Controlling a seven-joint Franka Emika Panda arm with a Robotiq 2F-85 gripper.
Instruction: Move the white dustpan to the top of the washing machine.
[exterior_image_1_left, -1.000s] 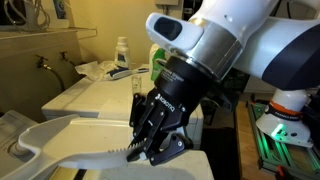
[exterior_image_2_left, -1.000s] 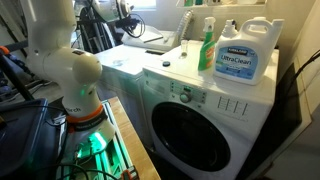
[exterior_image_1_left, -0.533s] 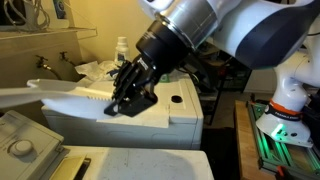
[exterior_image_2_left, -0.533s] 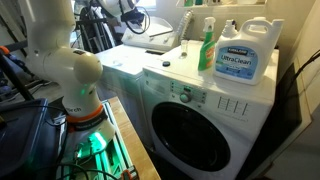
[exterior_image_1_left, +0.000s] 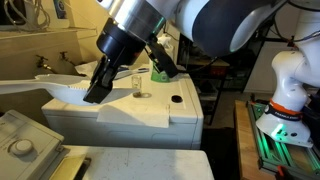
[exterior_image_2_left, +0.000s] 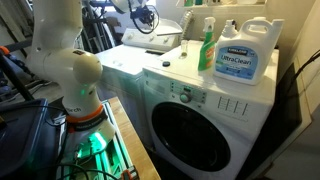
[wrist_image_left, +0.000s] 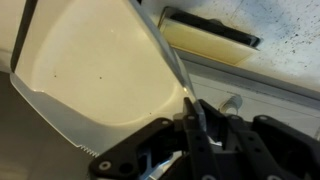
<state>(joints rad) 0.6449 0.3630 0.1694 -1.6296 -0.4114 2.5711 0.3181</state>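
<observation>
in an exterior view my gripper (exterior_image_1_left: 98, 92) reaches down from 1 o'clock and is clamped narrow on the white dustpan (exterior_image_1_left: 55, 88). the pan stretches out flat toward 9 o'clock, low over the white appliance top (exterior_image_1_left: 150, 112); i cannot tell whether it touches. a green bottle (exterior_image_1_left: 160, 70) stands at 2 o'clock from my gripper.

in an exterior view looking along the machines, my gripper (exterior_image_2_left: 143, 15) is small and far back at 12 o'clock, and its opening cannot be read. a detergent jug (exterior_image_2_left: 247, 50) and a spray bottle (exterior_image_2_left: 207, 45) stand on the front-loading washer (exterior_image_2_left: 200, 125).

in the wrist view my fingers (wrist_image_left: 205, 135) pinch the dustpan's thin edge, with the pan (wrist_image_left: 90, 70) spreading toward 10 o'clock.
</observation>
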